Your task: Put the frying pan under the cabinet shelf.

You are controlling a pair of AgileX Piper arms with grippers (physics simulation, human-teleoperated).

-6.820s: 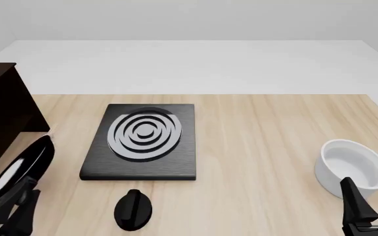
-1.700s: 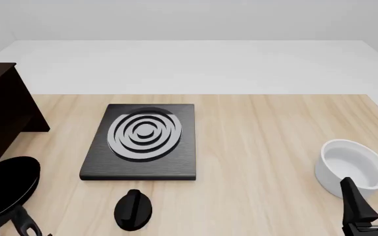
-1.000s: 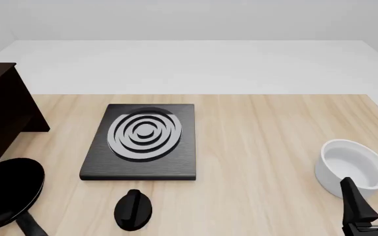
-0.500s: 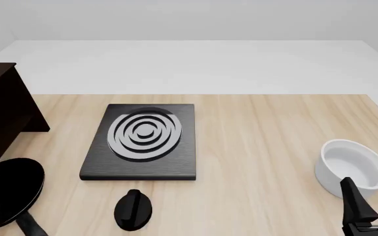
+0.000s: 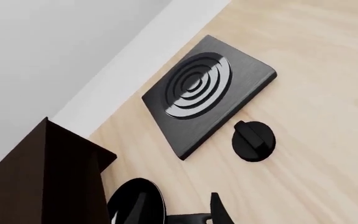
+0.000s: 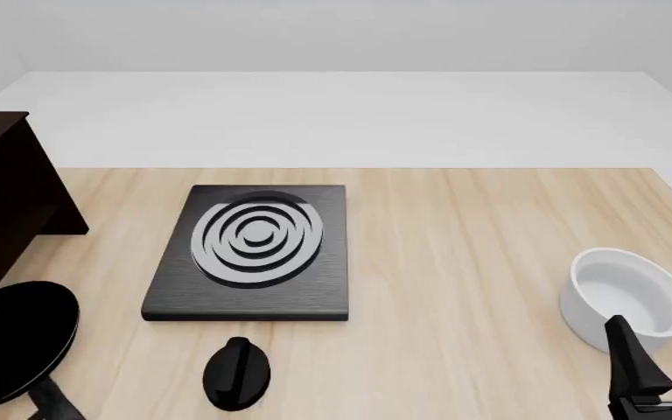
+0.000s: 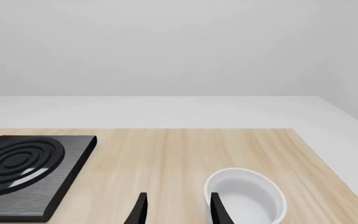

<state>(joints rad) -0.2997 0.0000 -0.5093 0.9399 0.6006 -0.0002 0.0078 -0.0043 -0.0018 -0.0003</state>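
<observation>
Frying pan (image 6: 15, 343) flat on the table (image 6: 476, 254) at its near left corner, just beside the dark cabinet (image 6: 3, 201) — handle pointing toward the near edge. Stove plate (image 6: 255, 249) and knob (image 6: 237, 374) lie to its right. Left gripper (image 5: 201, 212): fingers spread, holding nothing. Right gripper (image 6: 661, 372): fingers apart, empty — beside the white bowl (image 6: 625, 295).

Right gripper (image 7: 176, 207): your fingers stand apart, nothing between them.
White bowl (image 7: 247, 196): touching your fingertip.
Stove plate (image 7: 26, 170): left of the table's (image 7: 179, 154) centre.
</observation>
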